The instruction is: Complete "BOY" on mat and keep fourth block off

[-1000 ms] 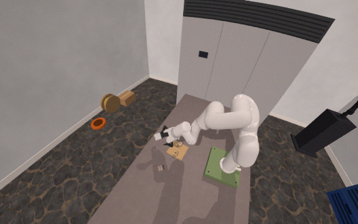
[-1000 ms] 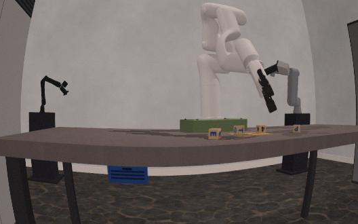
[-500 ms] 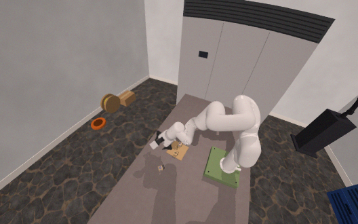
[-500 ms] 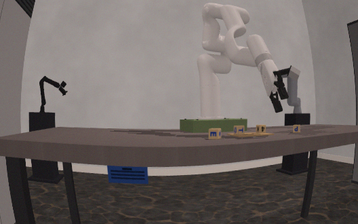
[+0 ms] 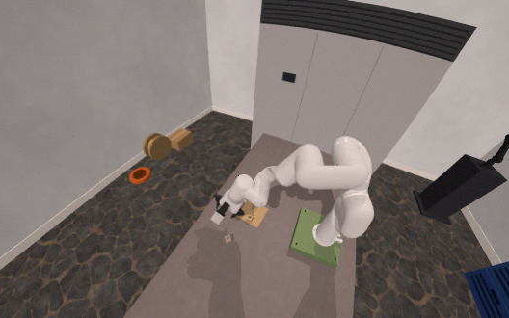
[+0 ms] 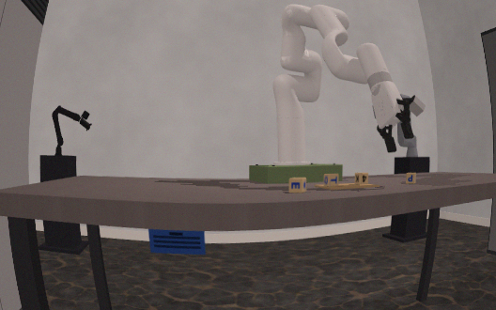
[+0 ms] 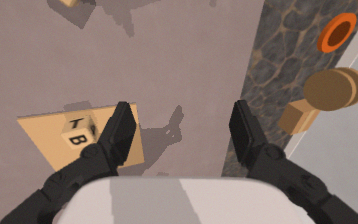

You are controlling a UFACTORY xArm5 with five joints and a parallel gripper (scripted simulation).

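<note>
Wrist view shows the gripper (image 7: 180, 130) spread wide and empty, high above the worktop (image 7: 190, 65), with the tan mat (image 7: 40, 135) and its lettered block (image 7: 79, 131) down to its left.

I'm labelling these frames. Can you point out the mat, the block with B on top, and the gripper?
mat (image 7: 42, 137), wrist view, bare left part.
B block (image 7: 79, 131), wrist view, its top face.
gripper (image 7: 179, 120), wrist view, midway between the open fingertips.
</note>
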